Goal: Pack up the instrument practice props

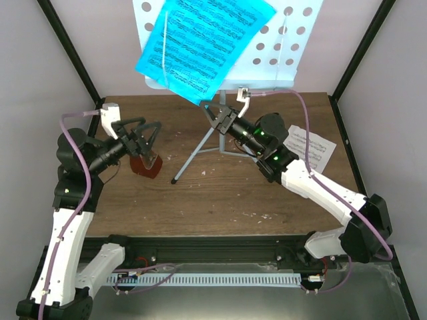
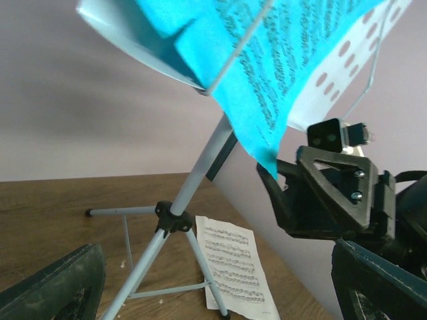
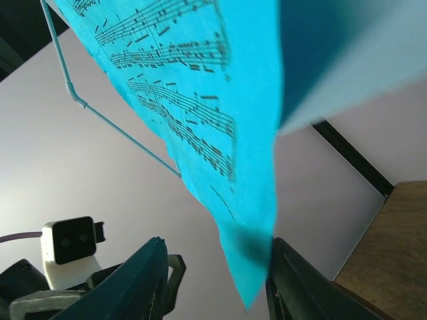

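Left of the music stand (image 1: 283, 47), the left gripper (image 1: 148, 148) hangs spread wide high above the metronome (image 1: 145, 167) (red-brown, clear-covered). On the stand rests a blue sheet (image 1: 200, 40). The half-narrowed right gripper (image 3: 217, 280) brackets its lower corner, unpinched. Right of the stand lies a white page (image 1: 310, 148).

Left end effector (image 1: 152, 145) wide-jawed and high; right end effector (image 1: 212, 107) (tilted upward) with narrower, half-open jaws.

Blue sheet (image 1: 200, 40) on stand (image 1: 293, 40), right jaws at its corner, metronome (image 1: 145, 167) at left
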